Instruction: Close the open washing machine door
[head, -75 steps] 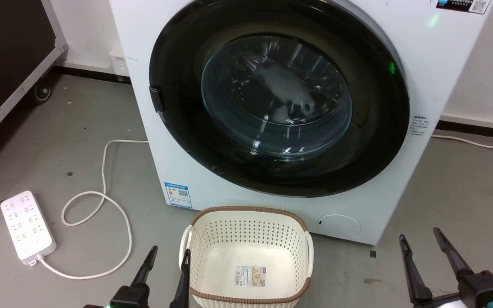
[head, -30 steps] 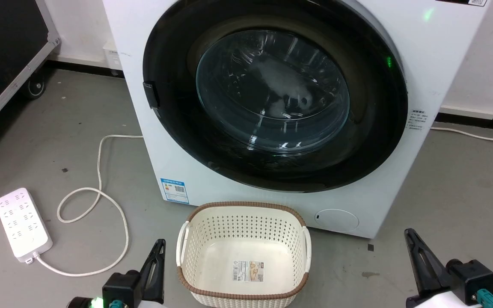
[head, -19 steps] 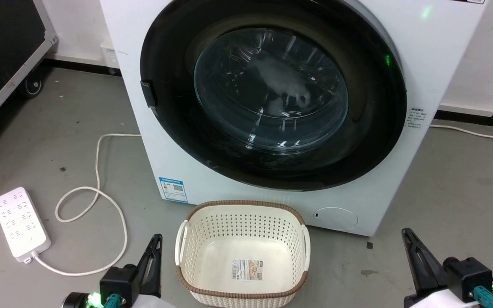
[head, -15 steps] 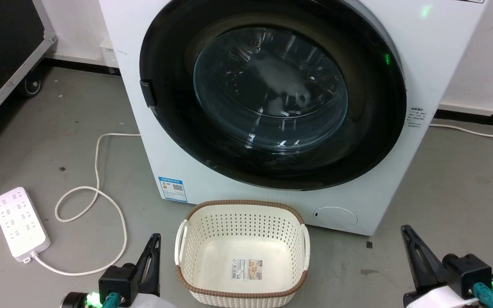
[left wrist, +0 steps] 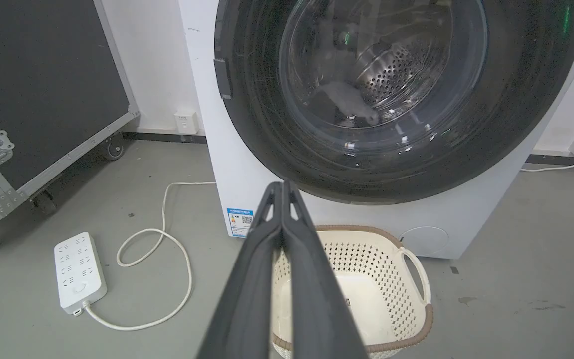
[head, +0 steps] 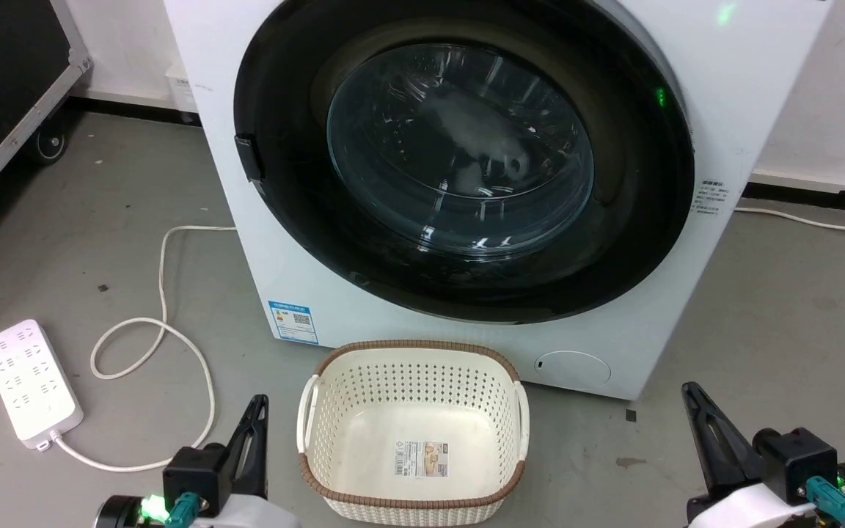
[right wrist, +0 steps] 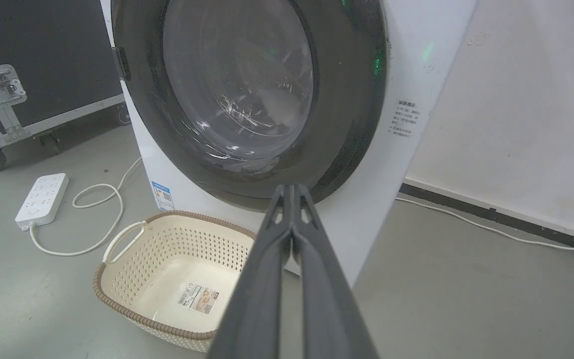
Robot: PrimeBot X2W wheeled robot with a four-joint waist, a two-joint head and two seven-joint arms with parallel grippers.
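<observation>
In the head view, the door (head: 459, 161), with its black ring, is at the front of the washer (head: 730, 73). Whether the latch has caught cannot be told, so neither can whether the job is done. The left tool (head: 255, 414) and right tool (head: 694, 403) hang low over the floor (head: 796, 323), well apart from the door. They sit on either side of the basket (head: 411, 348), which stands just before the washer's bottom front edge. Held there, neither tool is in the door's way.

In the left wrist view, the left tool (left wrist: 282, 187) has its two fingers pressed together, gripping nothing, and points toward the lower rim of the door (left wrist: 247, 124). A power strip (left wrist: 78, 271) lies on the floor beside the washer, well apart from the basket.

In the right wrist view, the right tool (right wrist: 292, 189) is likewise closed and empty — aimed at the bottom rim of the door (right wrist: 347, 99). Fingers pressed together like this suit a push rather than a grasp — a sensible way to hold them for this task.
</observation>
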